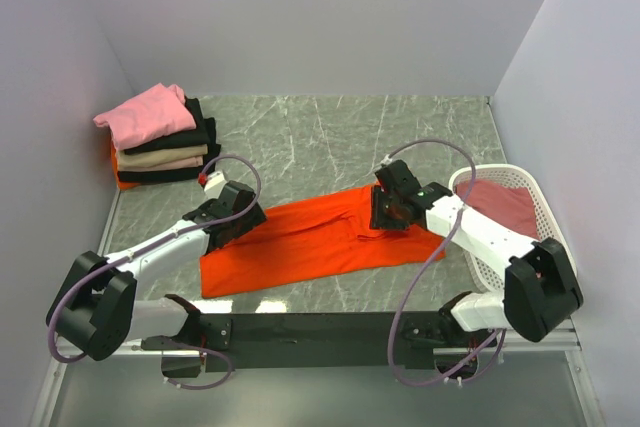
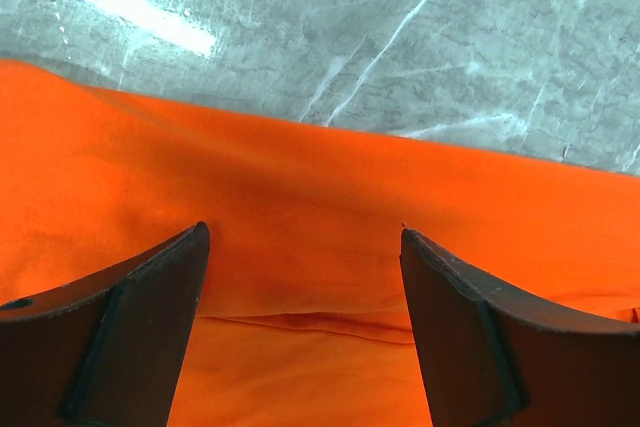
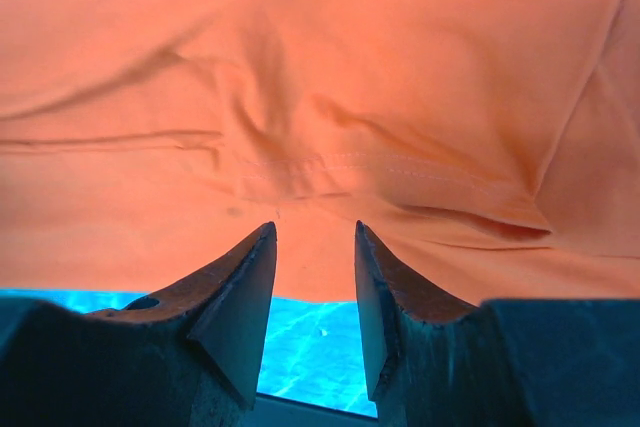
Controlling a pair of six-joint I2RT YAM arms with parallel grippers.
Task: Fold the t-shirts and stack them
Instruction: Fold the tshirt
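From above: the big orange t-shirt point(image 1: 320, 242) is lying flat across the middle of the marbled bench point(image 1: 330, 137), folded into a long band, with an arm at each end. The left hand point(image 1: 238, 225) sits over the left end of the shirt and the right hand point(image 1: 390, 215) over the right end. Far left corner, there's a folded stack point(image 1: 165, 152) with a pink shirt point(image 1: 145, 115) on top and black and beige layers under it. Over on the right is a white basket point(image 1: 545, 209) with a rose-red shirt point(image 1: 500, 205) inside.

Now the left wrist camera: the two dark fingers point(image 2: 140, 307) are spread wide with nothing between them, so this hand is open. It's low over smooth orange cloth, and the shirt's far edge runs across the view with bare bench beyond it.

Right wrist camera: orange cloth fills nearly the whole view, creased, with a stitched hem running through it. The fingers point(image 3: 240, 287) stand a narrow gap apart, their tips right at the cloth's near edge. I see no fabric pinched between them, so this hand is slightly open and empty. A strip of bench shows beneath.
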